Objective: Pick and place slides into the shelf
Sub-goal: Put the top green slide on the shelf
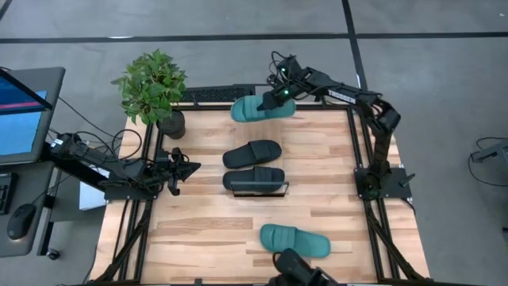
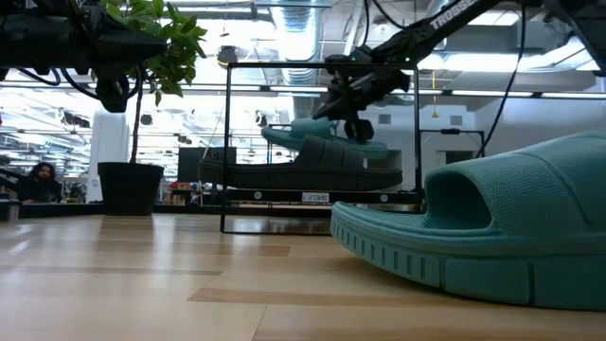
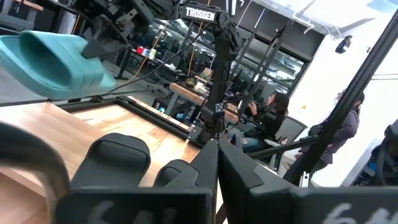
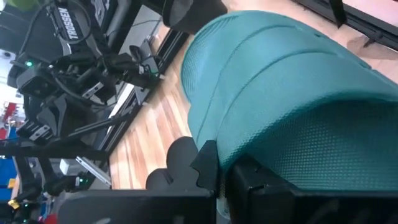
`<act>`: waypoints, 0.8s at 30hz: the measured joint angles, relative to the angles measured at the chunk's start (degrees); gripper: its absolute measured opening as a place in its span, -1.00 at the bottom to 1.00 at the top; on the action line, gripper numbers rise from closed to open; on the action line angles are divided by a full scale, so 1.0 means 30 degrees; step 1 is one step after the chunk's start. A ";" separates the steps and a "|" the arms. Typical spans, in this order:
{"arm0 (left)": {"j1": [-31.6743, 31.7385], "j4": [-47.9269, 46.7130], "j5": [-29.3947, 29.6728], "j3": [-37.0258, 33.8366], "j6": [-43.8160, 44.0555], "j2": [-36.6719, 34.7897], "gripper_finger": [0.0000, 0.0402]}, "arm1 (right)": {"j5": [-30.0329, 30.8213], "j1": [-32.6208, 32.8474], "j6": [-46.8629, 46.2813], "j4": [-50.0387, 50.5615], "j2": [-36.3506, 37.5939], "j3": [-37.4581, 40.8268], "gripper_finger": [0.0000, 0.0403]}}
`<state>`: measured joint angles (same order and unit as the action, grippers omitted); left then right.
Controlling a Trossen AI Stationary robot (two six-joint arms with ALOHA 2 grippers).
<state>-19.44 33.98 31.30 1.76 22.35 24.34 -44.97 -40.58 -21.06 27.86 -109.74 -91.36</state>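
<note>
Your right gripper (image 1: 279, 94) is clamped on the strap of a teal slide (image 1: 262, 107) and carries it in the air at the far edge of the table (image 1: 317, 206), close to the potted plant (image 1: 152, 87). In the right wrist view the ribbed teal strap fills the frame just ahead of the fingers, so the pinch looks firm. In the low view the slide hangs above the other shoes, tilted a little, with nothing under it.

Below and nearer to you from that gripper, two black slides (image 1: 252, 152) lie side by side in the middle of the table. The nearer black slide (image 1: 254, 178) sits within the thin black wire frame of the shelf (image 1: 258, 191); it rests on the shelf plank. The other black slide is also on the shelf, touching or nearly touching its partner.

The second teal slide (image 1: 295, 240) lies well apart from your right gripper, at the near edge of the table, untouched.

Your left gripper (image 1: 187, 167) waits with its fingers pressed together and empty, off to the side of the black pair.

My judgement: two slides are placed, one is in transit, and one is left to fetch.
</note>
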 joint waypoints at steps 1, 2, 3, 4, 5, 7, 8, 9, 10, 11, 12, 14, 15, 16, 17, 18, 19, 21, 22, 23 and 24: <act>0.0000 0.0000 -0.0005 0.0000 0.0000 0.0000 -1.00 | -0.0053 0.0000 -0.0004 0.0078 -0.0142 -0.0131 -1.00; 0.0000 0.0000 -0.0005 0.0000 0.0000 0.0000 -1.00 | -0.0131 -0.0007 0.0000 0.0086 -0.0307 -0.0251 -1.00; 0.0006 -0.0002 -0.0005 0.0000 0.0000 0.0004 -1.00 | -0.0188 -0.0007 0.0000 0.0076 -0.0426 -0.0381 -1.00; 0.0007 -0.0002 -0.0003 0.0000 0.0000 0.0000 -1.00 | -0.0196 -0.0029 0.0000 0.0050 -0.0486 -0.0418 -1.00; 0.0004 -0.0003 0.0002 0.0000 0.0000 0.0000 -1.00 | -0.0189 -0.0108 -0.0054 -0.0002 -0.0544 -0.0421 -1.00; 0.0007 -0.0007 0.0006 0.0007 0.0000 0.0000 -1.00 | -0.0181 -0.0157 -0.0472 -0.0371 -0.0710 -0.0450 -1.00; 0.0000 -0.0007 0.0010 0.0007 0.0000 0.0000 -1.00 | -0.0107 -0.0228 -0.0502 -0.0308 -0.0733 -0.0450 -1.00; 0.0004 -0.0007 0.0016 0.0007 0.0019 0.0000 -1.00 | -0.0048 -0.0296 -0.0531 -0.0266 -0.0733 -0.0450 -1.00; 0.0004 -0.0004 0.0013 0.0007 0.0127 0.0000 -1.00 | -0.0041 -0.0366 -0.0649 -0.0331 -0.0733 -0.0450 -1.00; 0.0007 -0.0010 0.0019 0.0007 0.0253 0.0007 -1.00 | -0.0035 -0.0405 -0.0762 -0.0446 -0.0733 -0.0450 -1.00; 0.0007 -0.0015 0.0024 0.0007 0.0322 0.0007 -1.00 | -0.0029 -0.0494 -0.0830 -0.0467 -0.0733 -0.0450 -1.00; 0.0007 -0.0007 0.0017 0.0007 0.0328 0.0000 -1.00 | 0.0035 -0.0627 -0.0975 -0.0533 -0.0733 -0.0450 -1.00; 0.0007 -0.0015 0.0024 0.0007 0.0328 0.0007 -1.00 | 0.0044 -0.0696 -0.1041 -0.0561 -0.0733 -0.0450 -1.00; 0.0007 -0.0015 0.0024 0.0007 0.0331 0.0000 -1.00 | 0.0037 -0.0772 -0.1128 -0.0595 -0.0733 -0.0450 -1.00; 0.0007 -0.0007 0.0024 0.0007 0.0335 0.0000 -1.00 | 0.0058 -0.0797 -0.1165 -0.0589 -0.0733 -0.0450 -1.00; 0.0007 -0.0011 0.0028 0.0007 0.0332 0.0000 -1.00 | 0.0087 -0.0801 -0.1182 -0.0584 -0.0733 -0.0450 -1.00; 0.0007 -0.0015 0.0031 0.0007 0.0337 0.0001 -1.00 | 0.0111 -0.0801 -0.1187 -0.0574 -0.0733 -0.0450 -1.00; 0.0007 -0.0014 0.0039 0.0007 0.0475 0.0000 -1.00 | 0.0138 -0.0787 -0.1300 -0.0605 -0.0733 -0.0450 -1.00; 0.0007 -0.0014 0.0045 0.0007 0.0534 0.0000 -1.00 | 0.0139 -0.0785 -0.1345 -0.0618 -0.0733 -0.0450 -1.00; 0.0007 -0.0015 0.0057 0.0007 0.0637 0.0001 -1.00 | 0.0144 -0.0787 -0.1380 -0.0644 -0.0733 -0.0450 -1.00; 0.0007 -0.0015 0.0095 0.0007 0.0737 0.0000 -1.00 | 0.0146 -0.0787 -0.1514 -0.0688 -0.0733 -0.0450 -1.00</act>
<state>-19.42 33.93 31.59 1.78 24.56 24.34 -44.53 -42.94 -25.60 25.79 -111.94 -92.71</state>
